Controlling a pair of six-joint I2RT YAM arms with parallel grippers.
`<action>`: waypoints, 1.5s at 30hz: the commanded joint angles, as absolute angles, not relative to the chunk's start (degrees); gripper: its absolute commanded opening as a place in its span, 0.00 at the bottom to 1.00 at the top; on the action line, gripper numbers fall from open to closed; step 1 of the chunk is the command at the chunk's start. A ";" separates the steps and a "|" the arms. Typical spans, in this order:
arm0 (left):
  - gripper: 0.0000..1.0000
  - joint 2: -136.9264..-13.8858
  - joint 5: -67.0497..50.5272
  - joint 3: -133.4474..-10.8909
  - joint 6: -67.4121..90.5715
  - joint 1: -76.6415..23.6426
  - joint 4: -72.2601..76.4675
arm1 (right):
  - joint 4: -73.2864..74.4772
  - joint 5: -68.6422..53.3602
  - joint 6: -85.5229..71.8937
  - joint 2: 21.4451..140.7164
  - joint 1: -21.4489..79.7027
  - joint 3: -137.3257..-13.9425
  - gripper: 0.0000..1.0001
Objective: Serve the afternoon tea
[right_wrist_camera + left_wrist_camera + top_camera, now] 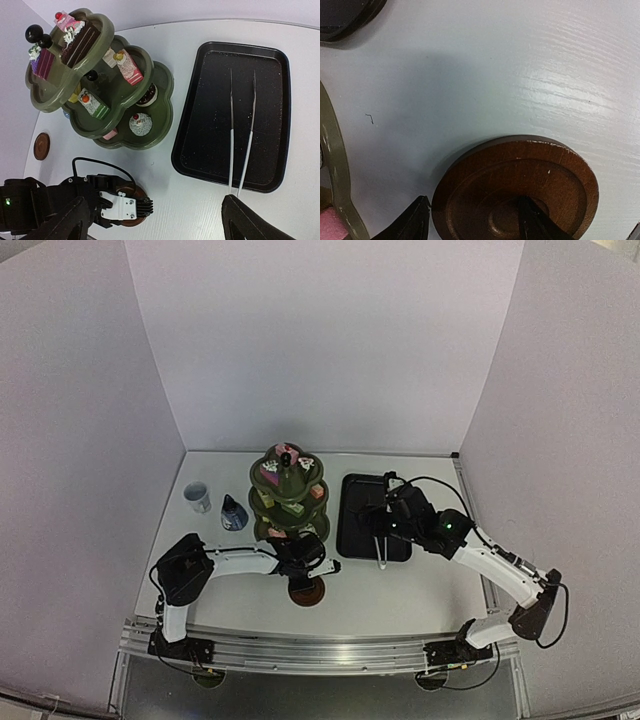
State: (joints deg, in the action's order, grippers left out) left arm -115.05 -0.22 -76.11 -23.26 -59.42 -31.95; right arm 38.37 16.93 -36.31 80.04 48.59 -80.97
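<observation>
Straddling coaster [520,185] rim: left fingers [412,222] (pinching? cannot tell) | right fingers [250,222] spread | white tabletop [400,585], lilac walls [320,340]

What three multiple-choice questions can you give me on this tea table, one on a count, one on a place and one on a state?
1. How many tiers has the green stand? A two. B three. C four.
2. Where do the metal tongs lie? A on the stand. B in the black tray. C on the floor.
3. How is the right gripper? A shut on the tongs. B shut on the tray's rim. C open, holding nothing.
1 B: three lobed levels are stacked.
2 B: both tong arms reach into the tray over its front rim.
3 C: its fingers stand wide apart, gripping nothing.
</observation>
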 commanded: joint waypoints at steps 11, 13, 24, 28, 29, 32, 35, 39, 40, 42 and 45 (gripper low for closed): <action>0.62 -122.49 0.18 -80.48 -24.96 -61.31 -29.80 | 39.78 18.59 -35.72 79.31 49.29 -82.99 0.89; 0.64 -121.24 -1.33 -79.70 -25.38 -60.69 -30.68 | 39.81 18.56 -35.42 79.36 49.30 -83.15 0.89; 0.79 -112.59 -7.04 -92.03 -24.81 -59.91 -47.13 | 39.90 19.01 -34.56 80.85 49.28 -84.41 0.89; 0.80 -107.47 -12.16 -92.64 -25.12 -58.39 -55.06 | 41.28 23.61 -38.06 80.01 49.00 -81.84 0.92; 0.80 -105.84 -14.00 -91.80 -25.96 -57.73 -57.62 | 41.57 24.20 -39.08 79.84 48.74 -80.99 0.92; 0.80 -101.21 -19.21 -88.44 -29.57 -55.25 -66.76 | 42.48 23.98 -41.97 79.86 47.28 -78.84 0.93; 0.84 -95.56 -23.20 -83.57 -32.23 -51.45 -74.49 | 42.87 22.23 -43.81 80.71 45.25 -77.28 0.93; 0.92 -88.27 -23.35 -76.33 -36.90 -43.55 -82.75 | 42.98 20.86 -43.27 82.72 44.08 -78.16 0.93; 0.93 -87.07 -22.15 -74.25 -38.21 -41.01 -83.91 | 42.98 20.67 -42.93 83.22 43.90 -78.63 0.93; 0.93 -84.45 -18.13 -69.31 -40.86 -32.96 -84.44 | 42.98 20.47 -42.15 84.23 43.79 -79.81 0.93; 0.95 -81.39 -9.70 -62.85 -44.20 -15.33 -77.91 | 42.97 20.47 -41.43 85.56 43.75 -80.95 0.93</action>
State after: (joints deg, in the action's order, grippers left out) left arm -85.82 -19.18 -69.96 -36.94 -34.00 -73.62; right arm 42.67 20.88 -41.87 83.72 43.80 -77.64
